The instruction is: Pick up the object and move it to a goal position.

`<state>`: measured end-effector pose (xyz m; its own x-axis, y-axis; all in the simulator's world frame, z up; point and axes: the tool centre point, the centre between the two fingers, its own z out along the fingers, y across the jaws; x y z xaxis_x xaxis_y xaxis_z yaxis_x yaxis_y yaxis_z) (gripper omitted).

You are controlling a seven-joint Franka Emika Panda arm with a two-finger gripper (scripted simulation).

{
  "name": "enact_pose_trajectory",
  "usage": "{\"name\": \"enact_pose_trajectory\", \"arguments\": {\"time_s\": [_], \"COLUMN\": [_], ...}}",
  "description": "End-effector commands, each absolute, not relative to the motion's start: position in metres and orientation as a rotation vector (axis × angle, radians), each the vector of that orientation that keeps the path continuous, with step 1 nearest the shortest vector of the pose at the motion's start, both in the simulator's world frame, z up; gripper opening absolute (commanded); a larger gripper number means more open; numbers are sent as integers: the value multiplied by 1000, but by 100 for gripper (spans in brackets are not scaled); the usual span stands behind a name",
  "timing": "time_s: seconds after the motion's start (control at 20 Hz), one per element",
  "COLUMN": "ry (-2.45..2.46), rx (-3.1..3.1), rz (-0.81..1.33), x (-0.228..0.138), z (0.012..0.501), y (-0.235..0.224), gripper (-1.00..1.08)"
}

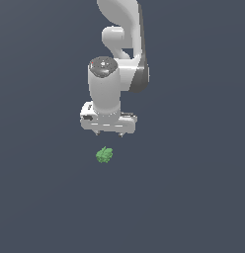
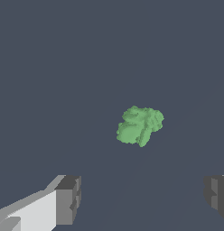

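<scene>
Fingers (image 2: pixel 68 198) of the white gripper (image 1: pixel 109 133) stand spread wide apart, with nothing between them; in the wrist view one dark grey pad appears on its white finger body and the other finger shows only as a dark grey block cut by the picture's edge. In the exterior view only two short dark tips show beneath the pale hand, one under each end of its lower face, pointing downward.

Object (image 1: pixel 104 154): a small, bright green, lumpy piece of irregular outline, far smaller than the hand above it. In the exterior view it appears a little below the finger tips, clear of them, and slightly toward the exterior view's left of the midpoint between them, nearer the tip on that side. No part of the fingers touches it. In the wrist view the object (image 2: pixel 140 125) lies apart from both pads, with plain grey ground between it and them; it is offset from the gap between the pads rather than within it, and sits about as close to the cut-off pad as to the pad on the white body.

Ground: a uniform dark blue-grey field fills both views, with no visible edge, seam or shadow line. Whether the object rests on a surface cannot be told from these views.

Arm (image 1: pixel 125 44): white links descend from the top of the exterior view to a grey-capped wrist cylinder directly above the hand, which points downward.
</scene>
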<state>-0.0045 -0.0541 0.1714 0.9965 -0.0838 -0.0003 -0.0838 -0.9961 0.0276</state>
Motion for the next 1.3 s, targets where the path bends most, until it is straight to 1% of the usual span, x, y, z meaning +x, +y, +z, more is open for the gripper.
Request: {"name": "enact_pose_trajectory", "arguments": {"time_s": [0.0, 0.45, 0.7, 1.0, 1.25], "ry": [-131, -91, -106, -198, -340], "rx": [3111, 3125, 3125, 3125, 3119], "rz": [-2, 20, 19, 15, 9], "x": [-4, 0, 1, 7, 15], "z": [171, 189, 186, 167, 137], "y": [-54, -49, -50, -57, -69], "gripper": [100, 100, 100, 100, 100]}}
